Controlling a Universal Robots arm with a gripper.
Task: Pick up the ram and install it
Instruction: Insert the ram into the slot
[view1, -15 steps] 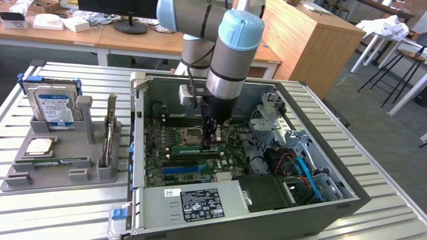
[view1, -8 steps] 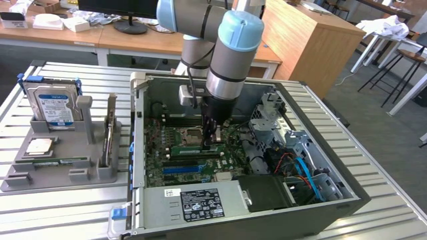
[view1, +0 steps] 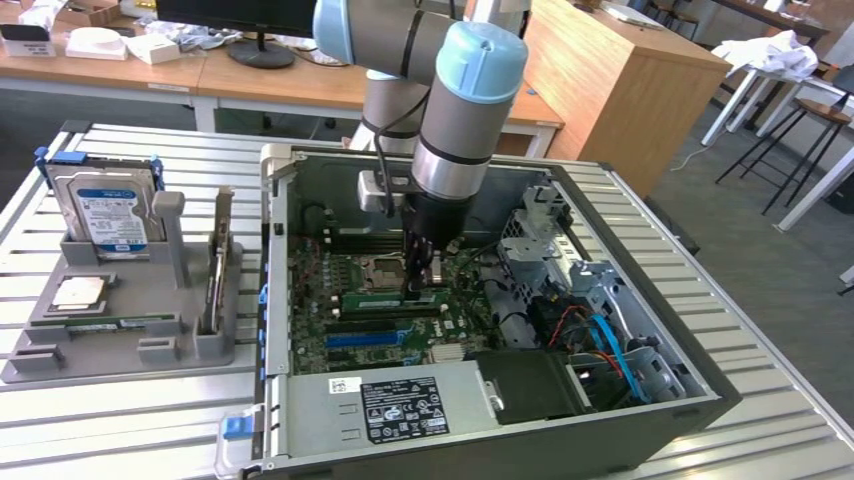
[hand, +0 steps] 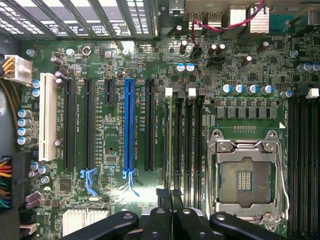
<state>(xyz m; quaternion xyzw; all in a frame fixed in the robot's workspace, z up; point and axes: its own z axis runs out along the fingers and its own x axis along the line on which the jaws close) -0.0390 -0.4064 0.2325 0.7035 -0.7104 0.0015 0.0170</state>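
The ram (view1: 390, 297), a thin green stick, lies level over the motherboard's memory slots (hand: 187, 145) inside the open computer case (view1: 627, 425). My gripper (view1: 427, 282) reaches straight down into the case and is shut on the stick's end towards the exterior view's right. In the wrist view my gripper (hand: 168, 194) has its black fingers (hand: 161, 220) pressed together right over the slot beside the white latch (hand: 168, 91). Whether the stick is seated in the slot I cannot tell. A second, similar green stick (view1: 118, 322) lies in the grey holder (view1: 40, 360) outside the case.
The grey holder also carries a hard drive (view1: 110, 212), an upright expansion card (view1: 218, 262) and a square chip (view1: 78, 292). The empty processor socket (hand: 245, 175) is beside the memory slots. The drive cage (view1: 554, 235), cables (view1: 607, 335) and power supply (view1: 400, 405) crowd the case.
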